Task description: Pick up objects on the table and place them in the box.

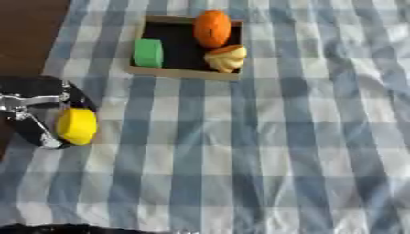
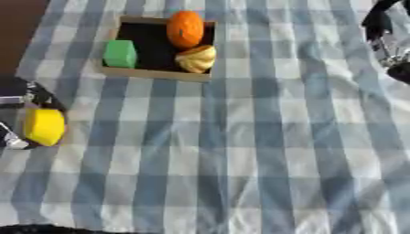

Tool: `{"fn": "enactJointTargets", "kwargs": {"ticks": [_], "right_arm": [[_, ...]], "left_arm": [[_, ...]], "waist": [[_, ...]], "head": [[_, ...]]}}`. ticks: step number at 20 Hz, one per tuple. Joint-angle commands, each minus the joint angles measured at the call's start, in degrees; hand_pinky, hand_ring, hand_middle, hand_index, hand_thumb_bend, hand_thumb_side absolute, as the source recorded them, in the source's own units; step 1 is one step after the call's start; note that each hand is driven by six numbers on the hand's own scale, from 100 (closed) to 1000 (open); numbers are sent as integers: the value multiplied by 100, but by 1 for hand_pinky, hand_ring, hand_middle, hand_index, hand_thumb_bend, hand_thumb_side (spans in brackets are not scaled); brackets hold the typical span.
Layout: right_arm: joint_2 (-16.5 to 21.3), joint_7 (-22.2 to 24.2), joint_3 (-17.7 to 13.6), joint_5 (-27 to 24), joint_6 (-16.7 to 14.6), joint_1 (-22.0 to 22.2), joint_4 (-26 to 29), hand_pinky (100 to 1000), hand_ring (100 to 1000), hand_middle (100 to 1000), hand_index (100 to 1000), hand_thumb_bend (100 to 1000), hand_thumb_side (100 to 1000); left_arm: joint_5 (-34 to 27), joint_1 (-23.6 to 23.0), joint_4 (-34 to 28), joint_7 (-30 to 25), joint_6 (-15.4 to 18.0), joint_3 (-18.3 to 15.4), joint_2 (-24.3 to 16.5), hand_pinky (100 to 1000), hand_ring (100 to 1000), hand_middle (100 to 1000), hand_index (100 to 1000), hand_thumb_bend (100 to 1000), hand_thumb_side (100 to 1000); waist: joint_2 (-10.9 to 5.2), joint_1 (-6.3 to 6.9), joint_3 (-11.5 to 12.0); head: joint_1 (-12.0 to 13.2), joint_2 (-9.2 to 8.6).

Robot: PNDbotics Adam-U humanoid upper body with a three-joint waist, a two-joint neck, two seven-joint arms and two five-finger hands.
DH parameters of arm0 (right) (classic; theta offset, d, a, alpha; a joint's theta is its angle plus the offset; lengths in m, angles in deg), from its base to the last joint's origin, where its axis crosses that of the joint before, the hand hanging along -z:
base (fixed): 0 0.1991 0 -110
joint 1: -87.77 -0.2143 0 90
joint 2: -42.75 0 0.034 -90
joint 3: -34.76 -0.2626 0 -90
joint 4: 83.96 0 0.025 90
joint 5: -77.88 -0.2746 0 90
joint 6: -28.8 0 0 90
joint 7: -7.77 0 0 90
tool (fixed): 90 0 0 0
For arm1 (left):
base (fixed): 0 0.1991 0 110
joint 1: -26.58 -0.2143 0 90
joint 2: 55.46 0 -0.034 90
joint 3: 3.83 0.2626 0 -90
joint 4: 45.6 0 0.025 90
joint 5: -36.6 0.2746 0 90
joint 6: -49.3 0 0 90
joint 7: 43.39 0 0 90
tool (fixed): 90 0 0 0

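The left hand (image 1: 36, 112) sits at the left edge of the table, black with silver parts, its fingers (image 1: 38, 130) curled round a yellow block (image 1: 78, 125). The block shows on the hand's right side, held just above or on the cloth; which of the two cannot be told. A dark strip of bare table (image 1: 24, 27) lies behind the hand, along the cloth's left border.

Beyond the hand, farther from the robot and to the right of it, stands the box (image 1: 182, 73), a shallow tray with a pale rim and a dark floor, well apart from the held block. Inside, at the end nearest the hand's side, a green block (image 1: 148, 53) stands upright against the left wall. At the far right of the box an orange (image 1: 212, 28) rests against the back rim, and just in front of it, touching it, lies a tan, bun-shaped thing (image 1: 227, 58) against the right wall.

The blue-and-white checked cloth (image 1: 264, 151) spreads from the hand across the whole table.

The right hand (image 2: 388, 32) shows only in the right eye view, far across from the left hand at the upper right corner, raised over the cloth's edge; whether its fingers are spread or curled cannot be told.
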Motion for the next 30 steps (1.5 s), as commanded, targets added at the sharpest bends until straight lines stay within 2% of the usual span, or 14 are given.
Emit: {"fn": "enactJointTargets", "kwargs": {"ticks": [1,12,19,24,30], "right_arm": [[71,26,-82,-16,8,-18,98,1000,1000,471,917,100,470],[25,84,-91,12,58,39,98,1000,1000,469,918,100,470],[3,88,-116,14,77,64,98,1000,1000,469,917,100,470],[4,39,-136,-29,72,45,98,1000,1000,469,914,100,470],[52,6,-108,-120,-54,-33,98,1000,1000,472,911,100,470]], "left_arm": [[-102,87,-176,-381,419,-86,-135,672,642,539,808,363,158],[-647,250,-1478,-111,217,-481,-305,619,603,503,743,100,202],[-1001,558,-1674,29,-84,-592,-163,588,578,479,696,100,213],[-1029,1300,-1145,165,-261,-628,476,590,579,478,691,100,205],[-156,2240,479,481,-10,-730,1444,595,580,494,691,100,185]], "waist": [[-138,-2,-9],[-144,3,24],[-156,11,39],[-204,5,48],[-218,-14,-36]], "head": [[-4,-39],[-32,-28],[-66,-32],[-112,-29],[-95,-56]]}}
